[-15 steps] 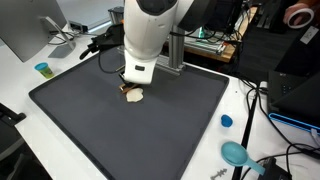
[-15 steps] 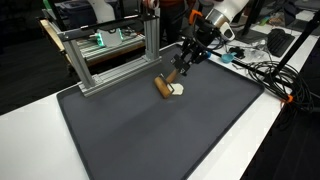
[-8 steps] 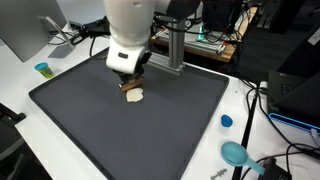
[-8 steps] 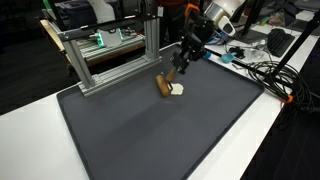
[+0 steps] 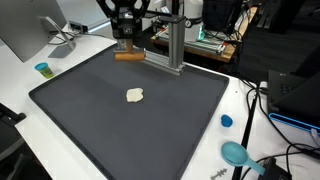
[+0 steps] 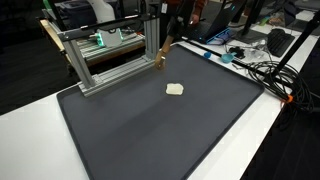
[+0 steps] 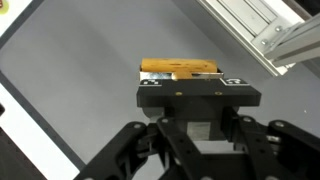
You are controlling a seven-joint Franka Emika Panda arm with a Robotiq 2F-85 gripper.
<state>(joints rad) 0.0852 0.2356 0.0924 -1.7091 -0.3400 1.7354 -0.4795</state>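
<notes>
One brown roll gripped by fingers — one pale piece, perhaps dough, below.

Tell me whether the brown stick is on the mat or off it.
Off it: the gripper holds the brown stick in the air above the mat. Only the pale piece lies on it.

No text, label, brand, number or sign legible in any view, only tiny white marks on the black hand, just below the short brown cylindrical stick, too small to read
</notes>
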